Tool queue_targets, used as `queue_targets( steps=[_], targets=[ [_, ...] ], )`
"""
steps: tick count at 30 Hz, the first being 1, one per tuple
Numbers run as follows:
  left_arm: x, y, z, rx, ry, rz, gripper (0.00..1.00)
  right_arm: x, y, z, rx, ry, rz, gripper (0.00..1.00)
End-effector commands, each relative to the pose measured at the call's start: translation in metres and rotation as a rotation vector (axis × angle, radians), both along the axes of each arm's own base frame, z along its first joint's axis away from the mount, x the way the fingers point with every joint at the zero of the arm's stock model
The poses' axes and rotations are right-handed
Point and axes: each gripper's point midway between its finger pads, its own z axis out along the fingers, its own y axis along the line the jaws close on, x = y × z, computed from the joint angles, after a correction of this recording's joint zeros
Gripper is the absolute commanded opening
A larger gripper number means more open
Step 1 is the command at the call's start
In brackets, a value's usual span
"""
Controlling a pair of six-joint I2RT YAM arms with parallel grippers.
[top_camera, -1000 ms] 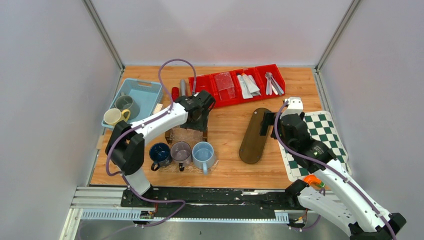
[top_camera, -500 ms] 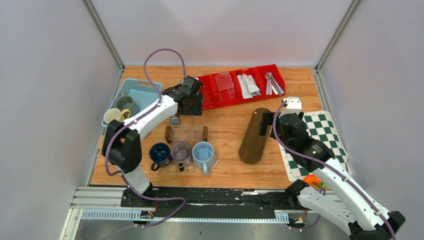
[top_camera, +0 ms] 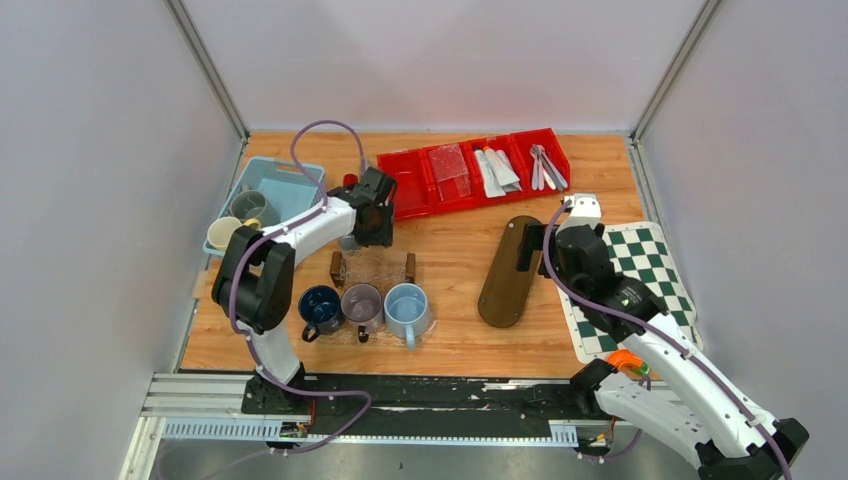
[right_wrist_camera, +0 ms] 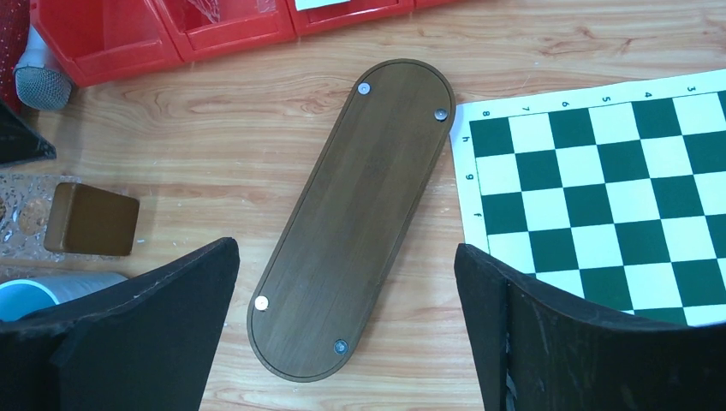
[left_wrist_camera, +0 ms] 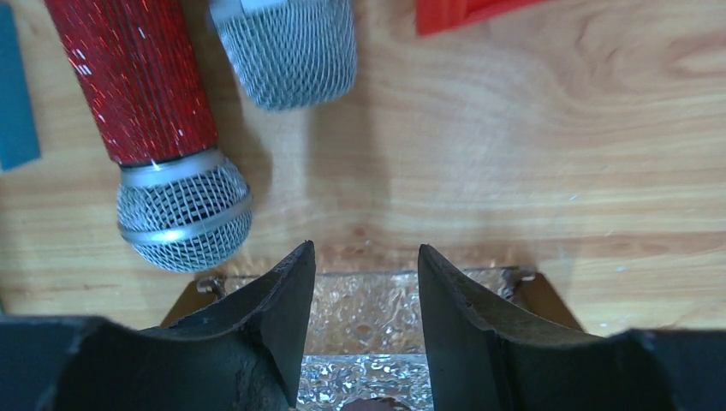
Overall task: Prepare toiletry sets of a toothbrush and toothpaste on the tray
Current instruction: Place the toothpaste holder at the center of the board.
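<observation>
Pincer of left arm [left_wrist_camera: 364,253] drawn back toward red microphone [left_wrist_camera: 137,86], jaws narrower

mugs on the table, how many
5. Near the arms, in a row: dark blue mug, mauve mug, light blue mug. At the blue basket: grey-green mug, cream mug.

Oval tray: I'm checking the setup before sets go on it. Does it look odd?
Possibly. The oval tray lies slanted beside the chessboard mat, and four small round studs show near its ends, so it may be underside up.
</observation>
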Motion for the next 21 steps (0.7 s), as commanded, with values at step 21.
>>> queue_targets(
  steps=[21],
  targets=[
    [-0.006,0.024,0.014,0.054,-0.059,-0.001,0.68,0.006,0.006,0.014,0.062,-0.042,-0.007,1.0]
  ],
)
